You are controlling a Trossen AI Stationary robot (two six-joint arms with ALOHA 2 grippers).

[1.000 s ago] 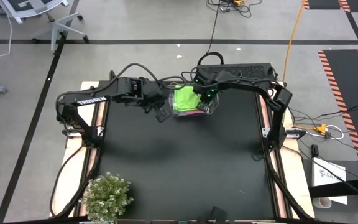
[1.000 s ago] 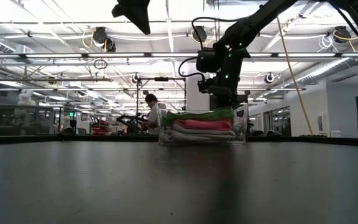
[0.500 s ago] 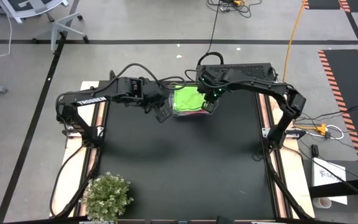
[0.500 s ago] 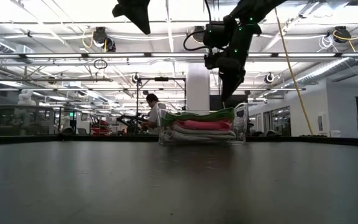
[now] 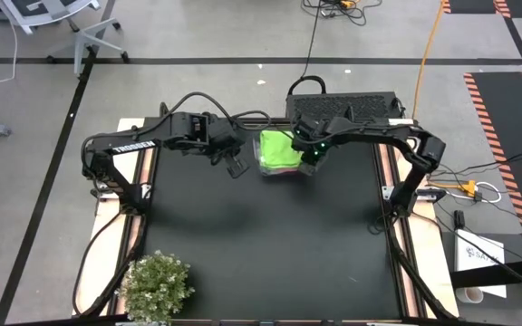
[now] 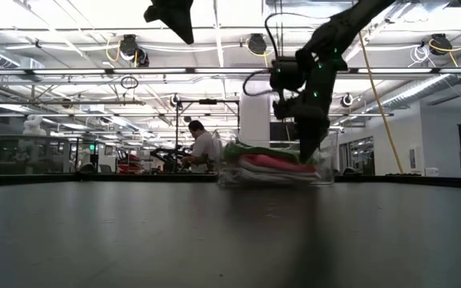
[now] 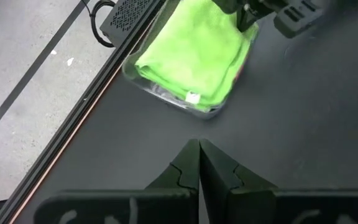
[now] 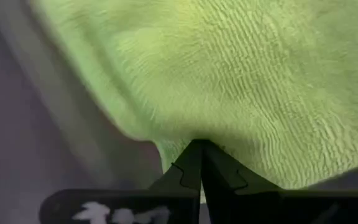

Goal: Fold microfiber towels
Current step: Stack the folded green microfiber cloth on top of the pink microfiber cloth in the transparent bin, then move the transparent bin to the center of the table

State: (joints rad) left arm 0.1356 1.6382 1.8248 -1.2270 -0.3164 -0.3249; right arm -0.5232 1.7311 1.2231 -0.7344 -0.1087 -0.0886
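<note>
The black table [image 5: 261,244] fills the middle of the high view, both arms reaching in over its far half. A bushy plant [image 5: 157,285] sits at the near left corner, well apart from everything else.

At the far centre of the table stands the clear bin [image 5: 284,169], and the towels are stacked inside it. From the low view you can read the layers: green towel [image 6: 250,150] on top, pink towel [image 6: 274,162] under it, white towels [image 6: 254,174] at the bottom. From above mostly the green one shows, folded flat.

Right gripper [image 5: 311,156] is down at the bin's right edge, fingers pressed together, tip right against the green towel. Its wrist view is almost all green cloth, with the closed fingertips [image 8: 194,158] meeting at the towel's edge. Whether any cloth is pinched between them, I cannot tell. In the low view the arm drops straight down onto the right side of the stack, the fingers dark against the bin wall.

Left gripper [image 5: 235,166] hangs high above and to the left of the bin, not touching it, fingers [image 7: 185,168] shut tight together on nothing. Its wrist view looks past them to the bin and the green towel beyond.

A person [image 6: 205,148] sits in the room far behind the table.
</note>
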